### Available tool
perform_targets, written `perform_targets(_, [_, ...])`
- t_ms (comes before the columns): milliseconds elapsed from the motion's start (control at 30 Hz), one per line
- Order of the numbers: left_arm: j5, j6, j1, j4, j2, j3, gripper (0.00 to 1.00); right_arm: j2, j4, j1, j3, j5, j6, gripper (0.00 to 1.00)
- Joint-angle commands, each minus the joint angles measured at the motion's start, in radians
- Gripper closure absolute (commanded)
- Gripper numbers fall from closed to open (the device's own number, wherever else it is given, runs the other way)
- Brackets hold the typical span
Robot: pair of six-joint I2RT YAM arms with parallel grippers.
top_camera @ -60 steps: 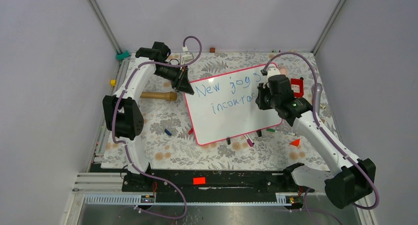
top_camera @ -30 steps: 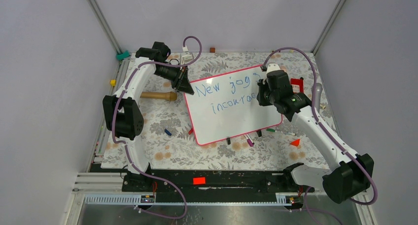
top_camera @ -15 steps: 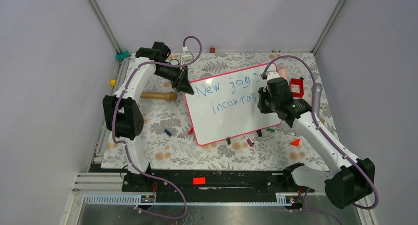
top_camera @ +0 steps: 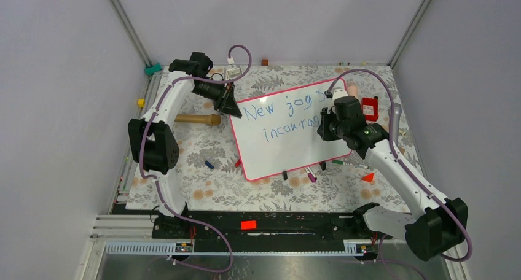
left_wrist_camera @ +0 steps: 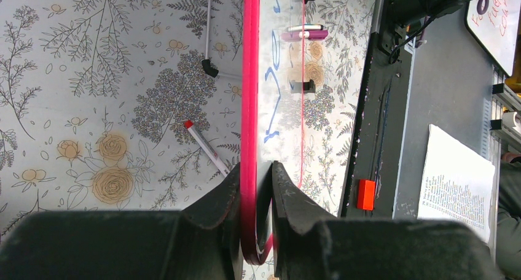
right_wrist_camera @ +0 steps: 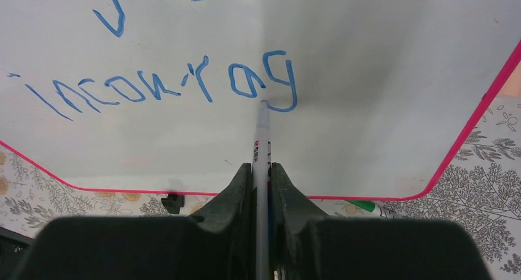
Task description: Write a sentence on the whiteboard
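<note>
Nearest, the right claw (right_wrist_camera: 261, 167) was clamped on one marker (right_wrist_camera: 262, 132). Its tip touched the second of two blue lines of the sentence (right_wrist_camera: 203, 83), near the right edge of the single whiteboard (top_camera: 289, 154), which lay in the middle of the surface (top_camera: 203, 188). Farther off, the left claw (left_wrist_camera: 257, 172) pinched that board's far-left corner, jaws narrow.

— What's lying on the flowered cloth (top_camera: 209, 188)?
— A wooden handle (top_camera: 196, 118) on the left, and a small blue piece (top_camera: 209, 164) nearer the front.
— And on the right?
— A red box (top_camera: 370, 108) toward the back, an orange wedge (top_camera: 368, 177) nearer the front. A yellow cube (top_camera: 141, 102) sits at the far left edge.
</note>
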Motion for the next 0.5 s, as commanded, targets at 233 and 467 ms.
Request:
perform_targets(233, [-0.157, 0.134, -0.017, 0.093, 0.004, 0.019, 1.00, -0.116, 0.008, -0.083, 0.016, -0.178, 0.023, 1.00])
perform_targets(467, [-0.151, 0.134, -0.016, 0.092, 0.002, 0.021, 1.00, -0.125, 0.011, -0.152, 0.030, -0.132, 0.024, 1.00])
